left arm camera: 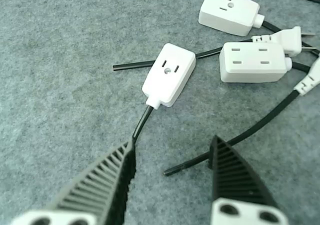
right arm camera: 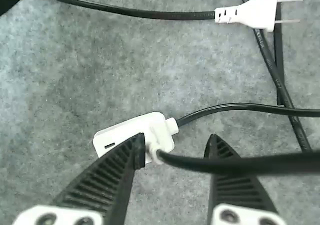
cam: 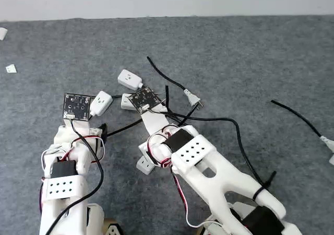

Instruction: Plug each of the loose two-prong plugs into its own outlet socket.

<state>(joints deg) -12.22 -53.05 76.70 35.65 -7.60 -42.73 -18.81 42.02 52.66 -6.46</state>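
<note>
One two-prong plug (cam: 192, 96) lay loose on the grey felt (cam: 250, 52) with its prongs bare. It was at about three o'clock from the right arm's camera board (cam: 145, 100) and well apart from the sockets. A second plug (left arm camera: 286, 37) lay just beside a white double socket (left arm camera: 252, 62), its prongs turned away from the slots. Two single sockets lay near. The near socket (left arm camera: 170, 74) was at nine o'clock from the double one, slots up, and the far socket (left arm camera: 229, 11) was at twelve o'clock from it. None of the three held prongs.

The left gripper (left arm camera: 173, 145) hung over the felt with its jaws spread wide and nothing held. The near socket's cord ran toward one finger, and a loose cord end lay in the gap.

The right gripper (right arm camera: 177, 140) likewise had its jaws wide apart, gripping nothing. A white socket body (right arm camera: 132, 135) lay right at the tip of one finger. A black cord (right arm camera: 240, 163) crossed the gap nearer the camera. We could not tell whether the finger touched the body, nor which socket it was. Beyond the fingers lay a bare-pronged plug (right arm camera: 250, 15) on its cord, and we could not match it to the others.
</note>
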